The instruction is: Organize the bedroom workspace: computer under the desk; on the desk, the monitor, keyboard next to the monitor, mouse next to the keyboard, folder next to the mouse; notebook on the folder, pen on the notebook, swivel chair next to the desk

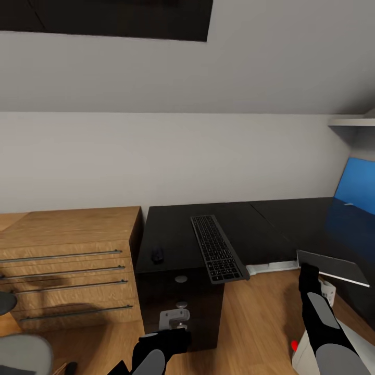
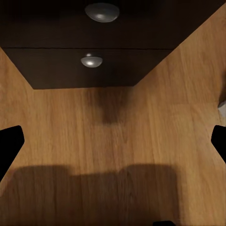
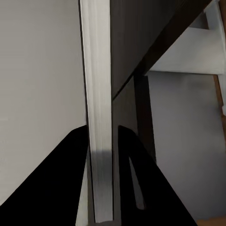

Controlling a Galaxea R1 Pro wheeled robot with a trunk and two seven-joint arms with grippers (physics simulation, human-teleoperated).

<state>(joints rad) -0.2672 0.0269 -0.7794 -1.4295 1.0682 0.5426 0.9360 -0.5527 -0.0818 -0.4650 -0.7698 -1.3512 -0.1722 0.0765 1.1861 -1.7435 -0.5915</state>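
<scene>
The black-topped desk has the dark-grey keyboard lying front to back, its near end overhanging the desk's front edge. To its left sits the small black mouse. My right gripper is shut on the corner of a thin grey folder, held level just in front of the desk edge. In the right wrist view the folder's white edge runs between the right gripper's black fingers. My left gripper hangs low before the drawer unit. The left wrist view has its fingertips wide apart over wood floor.
A light-wood chest with bar handles stands left of the desk. A bright blue panel stands at the right edge; what it is I cannot tell. A grey padded shape sits lower left. A white box stands on the floor lower right.
</scene>
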